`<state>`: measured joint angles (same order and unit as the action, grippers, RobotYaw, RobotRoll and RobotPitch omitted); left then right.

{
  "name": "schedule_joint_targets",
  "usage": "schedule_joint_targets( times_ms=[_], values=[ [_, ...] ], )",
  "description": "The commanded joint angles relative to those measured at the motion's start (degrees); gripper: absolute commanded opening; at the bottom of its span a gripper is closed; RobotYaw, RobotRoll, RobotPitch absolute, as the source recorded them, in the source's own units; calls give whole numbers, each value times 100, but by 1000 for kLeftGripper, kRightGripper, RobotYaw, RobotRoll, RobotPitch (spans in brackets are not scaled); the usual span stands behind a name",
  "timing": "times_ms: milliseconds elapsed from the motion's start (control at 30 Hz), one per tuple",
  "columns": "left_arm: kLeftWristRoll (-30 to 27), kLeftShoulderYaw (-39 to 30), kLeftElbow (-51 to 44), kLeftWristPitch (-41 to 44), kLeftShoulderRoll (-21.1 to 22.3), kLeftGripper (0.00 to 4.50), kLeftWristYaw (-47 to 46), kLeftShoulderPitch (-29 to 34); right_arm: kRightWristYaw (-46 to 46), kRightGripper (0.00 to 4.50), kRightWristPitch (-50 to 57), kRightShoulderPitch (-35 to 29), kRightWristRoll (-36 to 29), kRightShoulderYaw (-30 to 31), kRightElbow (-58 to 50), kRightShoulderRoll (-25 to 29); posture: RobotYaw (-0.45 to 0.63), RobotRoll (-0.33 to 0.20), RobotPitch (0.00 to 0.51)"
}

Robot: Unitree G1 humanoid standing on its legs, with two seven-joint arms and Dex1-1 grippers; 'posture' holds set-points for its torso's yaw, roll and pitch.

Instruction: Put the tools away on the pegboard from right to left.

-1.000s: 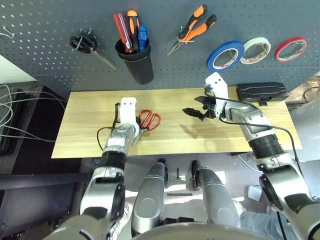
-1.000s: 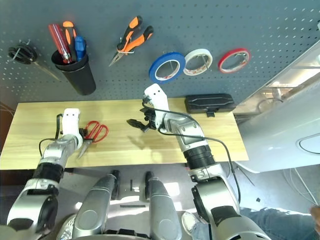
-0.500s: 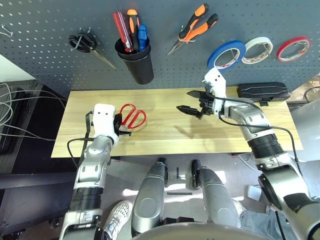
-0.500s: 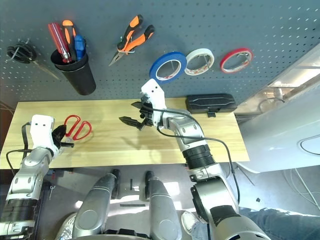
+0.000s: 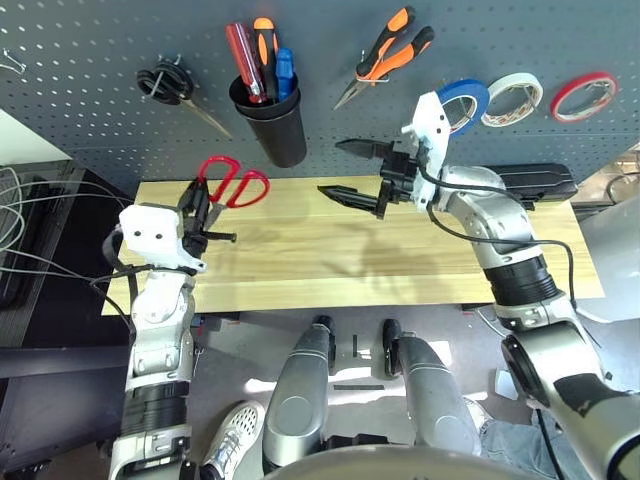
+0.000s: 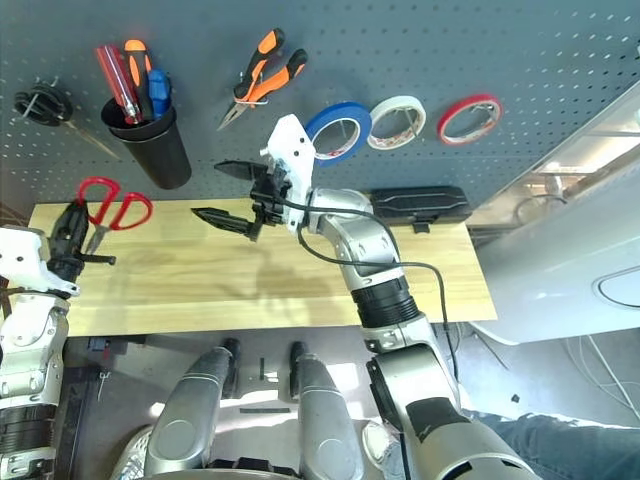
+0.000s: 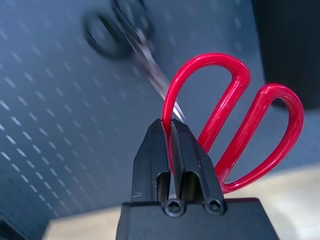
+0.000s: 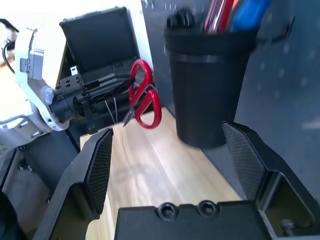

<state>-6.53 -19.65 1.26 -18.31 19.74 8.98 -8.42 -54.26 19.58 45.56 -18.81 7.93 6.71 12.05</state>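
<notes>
Landmark: black cup (image 5: pixel 278 130). Scissors (image 7: pixel 240 125) below it, toward robot's left, one handle pinched in left gripper (image 7: pixel 171 125). Right gripper (image 8: pixel 167 135) wide, empty, below cup, toward robot's right.

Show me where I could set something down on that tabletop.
Bare wood lies between the two arms, from the pegboard to the front edge. It's crowded at the right, under the forearm by the black case.

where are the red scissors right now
In the left eye view, the red scissors are toward the left, gripped by the left gripper, below the black cup on the pegboard.
</notes>
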Motion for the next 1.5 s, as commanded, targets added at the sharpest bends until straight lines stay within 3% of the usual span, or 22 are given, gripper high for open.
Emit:
schedule_joint_targets(
  times_ms=[33, 800, 1300, 1333, 1500],
  values=[
    [-30, -147, 17, -180, 79, 29, -62, 20, 32, 4500, 185, 87, -225, -44, -237, -54, 181, 0, 319],
    [57, -333, 47, 10, 416, 29, -609, -769, 267, 4500, 98, 420, -341, -138, 30, -116, 189, 0, 310],
    [68, -4, 824, 1678, 451, 29, -681, -1429, 505, 4500, -38, 372, -134, -137, 326, -62, 184, 0, 307],
    [164, 133, 890, 1755, 481, 632, -583, -1389, 606, 4500, -60, 345, -48, -132, 410, -48, 181, 0, 307],
    [495, 636, 960, 1817, 611, 2143, -198, -1053, 869, 4500, -343, 35, 393, -20, 814, 44, 178, 0, 307]
  ],
)
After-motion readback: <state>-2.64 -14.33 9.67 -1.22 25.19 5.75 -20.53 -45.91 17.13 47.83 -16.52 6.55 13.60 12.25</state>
